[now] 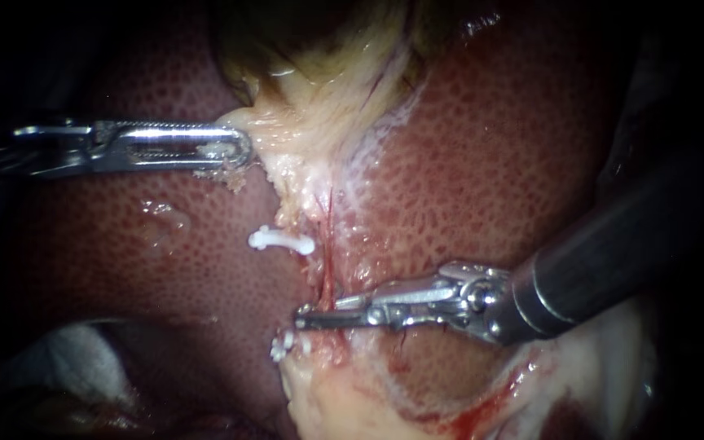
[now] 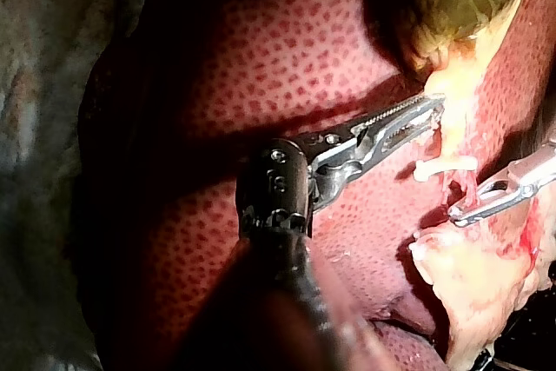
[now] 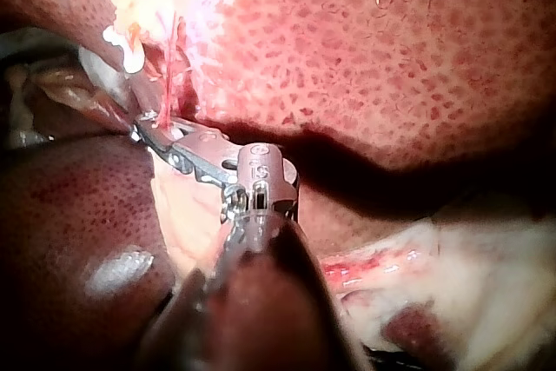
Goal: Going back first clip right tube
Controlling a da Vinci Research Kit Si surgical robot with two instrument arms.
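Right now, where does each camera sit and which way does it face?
Endoscope view: close to the tissue, facing the liver; left instrument enters from the left, right instrument from the right.
Left wrist view: on the left arm, looking along its own shaft to the pale tissue its jaws grip.
Right wrist view: on the right arm, looking along its own shaft to a red tube.
Shared: endoscope and left wrist views show both instruments and a white clip.

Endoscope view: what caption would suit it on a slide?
Left instrument grips pale tissue beside the liver while the right instrument lies across a red tube, two white clips close by.
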